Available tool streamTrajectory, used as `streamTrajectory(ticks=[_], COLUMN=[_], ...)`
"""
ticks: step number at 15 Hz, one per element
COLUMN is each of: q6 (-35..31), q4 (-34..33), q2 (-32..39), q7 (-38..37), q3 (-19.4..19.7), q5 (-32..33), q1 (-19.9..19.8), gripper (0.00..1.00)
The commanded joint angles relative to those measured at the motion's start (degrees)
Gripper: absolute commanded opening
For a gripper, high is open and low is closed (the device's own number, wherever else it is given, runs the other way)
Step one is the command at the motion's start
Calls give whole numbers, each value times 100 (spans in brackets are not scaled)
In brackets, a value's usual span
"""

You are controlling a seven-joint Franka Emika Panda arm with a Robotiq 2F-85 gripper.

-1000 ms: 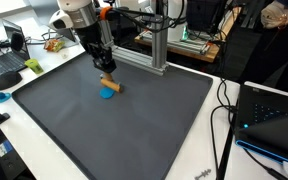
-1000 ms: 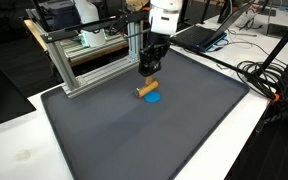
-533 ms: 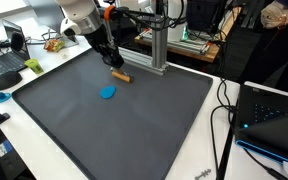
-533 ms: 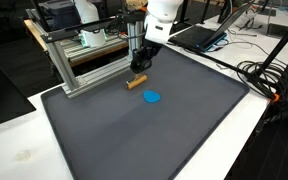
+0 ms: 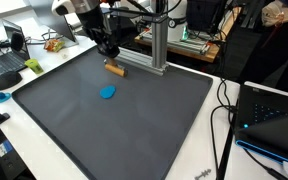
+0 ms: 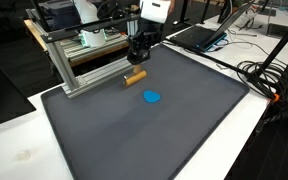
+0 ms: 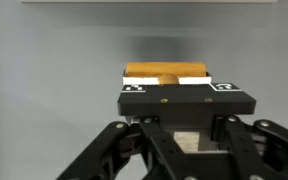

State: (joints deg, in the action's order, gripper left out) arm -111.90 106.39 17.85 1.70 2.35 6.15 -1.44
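Gripper (image 5: 108,55) is pinched shut on a short wooden roller (image 5: 114,69), tan and smooth, a round cylinder with a handle in the wrist view (image 7: 166,71). The black fingers (image 7: 134,90) flank the roller's handle on both sides. The roller hangs low at the far edge of a dark grey mat (image 5: 134,130), which is matte, flat and rectangular. It is just in front of the aluminium frame (image 5: 156,55), built from square silver profile. A blue disc (image 5: 107,92), round and flat, lies on the mat nearer the middle, apart from the roller.

Change since a second ago: the roller was then just beside the disc and has been carried to the far side, toward the frame. The disc has not moved, and the grip is unchanged.
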Motion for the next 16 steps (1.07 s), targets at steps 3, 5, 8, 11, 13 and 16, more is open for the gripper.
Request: streamTrajectory(ticks=[3,5,8,11,13,16], q6=[-118,-138,-126,-175,-252,-332], q4=[1171,1518,2080,2624,2973,3405], q2=[-1667,-2157,-2874,-3525,-3921,-4405], q7=[-40,-171,-391,-529,-655,-803], q3=[21,16,-13,-52,-109,-250], q5=[31,33,13,-117,-180,-311], q1=[-37,-32,-27,-14,7,91], gripper=[23,23,23,23,23,23])
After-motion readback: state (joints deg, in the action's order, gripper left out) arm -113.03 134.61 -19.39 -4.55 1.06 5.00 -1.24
